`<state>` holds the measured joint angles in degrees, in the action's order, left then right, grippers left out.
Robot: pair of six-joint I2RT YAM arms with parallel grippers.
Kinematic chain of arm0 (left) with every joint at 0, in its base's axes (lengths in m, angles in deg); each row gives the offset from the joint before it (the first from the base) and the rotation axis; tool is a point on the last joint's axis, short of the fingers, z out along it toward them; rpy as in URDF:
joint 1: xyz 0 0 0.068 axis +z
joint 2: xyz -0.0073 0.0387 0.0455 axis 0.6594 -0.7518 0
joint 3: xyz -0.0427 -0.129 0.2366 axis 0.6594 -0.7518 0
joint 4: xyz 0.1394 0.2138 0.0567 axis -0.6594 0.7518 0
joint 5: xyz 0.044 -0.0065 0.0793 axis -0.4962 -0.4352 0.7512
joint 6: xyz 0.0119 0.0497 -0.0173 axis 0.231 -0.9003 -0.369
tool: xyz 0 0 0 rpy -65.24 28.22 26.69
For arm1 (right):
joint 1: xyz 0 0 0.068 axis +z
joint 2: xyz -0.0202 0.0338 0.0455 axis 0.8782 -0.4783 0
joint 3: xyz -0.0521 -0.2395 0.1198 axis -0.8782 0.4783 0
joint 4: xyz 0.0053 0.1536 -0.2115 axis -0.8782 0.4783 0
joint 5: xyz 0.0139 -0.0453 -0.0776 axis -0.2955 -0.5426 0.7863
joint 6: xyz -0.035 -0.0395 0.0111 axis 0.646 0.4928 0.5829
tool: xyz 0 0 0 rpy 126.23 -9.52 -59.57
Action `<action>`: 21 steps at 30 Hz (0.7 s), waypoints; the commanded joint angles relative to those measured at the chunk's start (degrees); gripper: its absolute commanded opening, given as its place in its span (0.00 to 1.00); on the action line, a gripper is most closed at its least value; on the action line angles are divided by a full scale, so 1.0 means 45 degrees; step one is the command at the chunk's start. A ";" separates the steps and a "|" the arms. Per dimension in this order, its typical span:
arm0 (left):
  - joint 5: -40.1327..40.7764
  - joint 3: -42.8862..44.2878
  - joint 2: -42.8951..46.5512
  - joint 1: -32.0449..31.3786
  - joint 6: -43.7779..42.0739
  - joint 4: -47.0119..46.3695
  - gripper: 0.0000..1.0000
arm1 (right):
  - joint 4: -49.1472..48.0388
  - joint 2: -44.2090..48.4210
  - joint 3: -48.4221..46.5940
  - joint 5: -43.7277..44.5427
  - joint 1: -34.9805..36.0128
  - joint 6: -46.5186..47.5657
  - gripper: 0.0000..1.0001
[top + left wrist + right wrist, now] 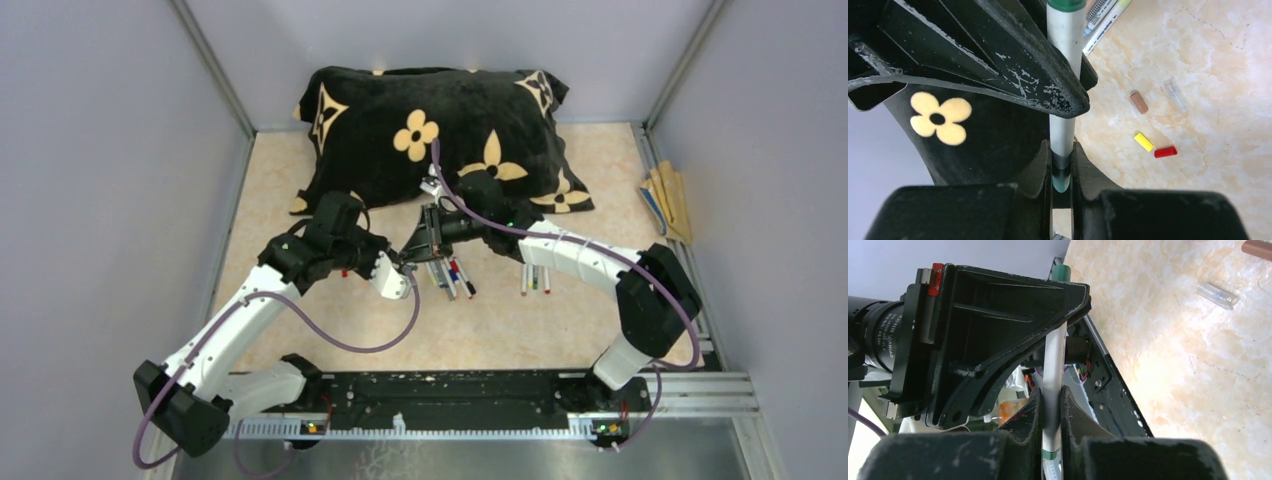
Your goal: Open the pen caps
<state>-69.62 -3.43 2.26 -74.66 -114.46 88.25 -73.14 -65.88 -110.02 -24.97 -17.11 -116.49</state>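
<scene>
Here the two arms meet over the middle of the surface (470,340), just in front of a black pillow (380,120) with cream flowers, and both grip the same green pen (1065,45). The left hand (1060,156) is clenched on one end of it. Its two fingers press the barrel from either side, and a dark green tip shows between them just past the grip. The right hand (1052,392) is clamped on the white barrel further along, fingers tight against it with no gap, and a green band shows near that hand too. Which green end is the cap I cannot tell. The pen is held off the surface, spanning from one hand to the other. In the left wrist view four loose caps lie on the marbled surface. A brown cap (1139,102) and a clear cap (1176,94) are near each other, and a yellow cap (1143,141) lies just beside a red cap (1165,151). From above, a cluster of pens (450,275) lies right under the hands, and three more pens (535,278) lie side by side to the right. A folded tan cloth (668,200) rests at the surface's right edge.
</scene>
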 commanded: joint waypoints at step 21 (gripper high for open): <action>-0.2465 0.1571 -0.0489 -0.0254 0.1662 0.2204 0.81 | 0.2419 0.0913 -0.0012 -0.1820 -0.0987 0.5507 0.00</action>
<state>-78.69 4.77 -0.01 -75.28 -105.50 98.15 -63.31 -62.56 -107.82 -29.43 -21.46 -94.94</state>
